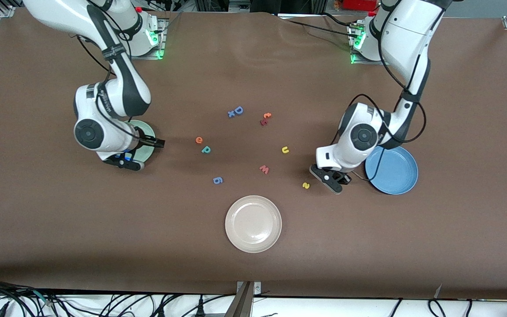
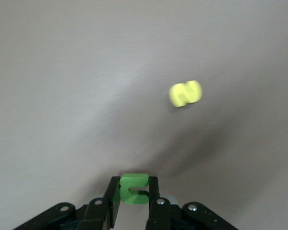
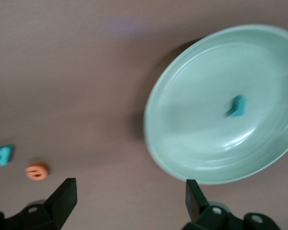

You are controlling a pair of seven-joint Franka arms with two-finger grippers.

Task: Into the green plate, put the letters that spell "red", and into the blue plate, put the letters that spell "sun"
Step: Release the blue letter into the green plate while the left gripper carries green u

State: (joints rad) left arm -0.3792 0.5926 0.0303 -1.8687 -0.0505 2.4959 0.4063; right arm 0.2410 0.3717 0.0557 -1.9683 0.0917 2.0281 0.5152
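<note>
My left gripper [image 2: 134, 191] is shut on the dark green "n" [image 2: 134, 188], low over the table between the yellow "s" [image 1: 306, 185] and the blue plate [image 1: 392, 169]. In the left wrist view the "s" [image 2: 185, 93] lies a little ahead of the fingers. The yellow "u" [image 1: 285, 150] lies toward the middle. My right gripper [image 3: 129, 189] is open and holds nothing, at the rim of the green plate [image 3: 197, 143], which has the teal "r" [image 3: 237, 106] in it. The orange "e" [image 1: 199, 140] and teal "d" [image 1: 206, 150] lie side by side on the table.
A beige-white plate [image 1: 253, 223] stands nearest the front camera. Other letters lie about the middle: red "w" [image 1: 264, 169], blue "g" [image 1: 218, 180], blue "D" [image 1: 237, 111], orange "t" [image 1: 267, 115]. In the front view the right arm covers most of the green plate [image 1: 147, 131].
</note>
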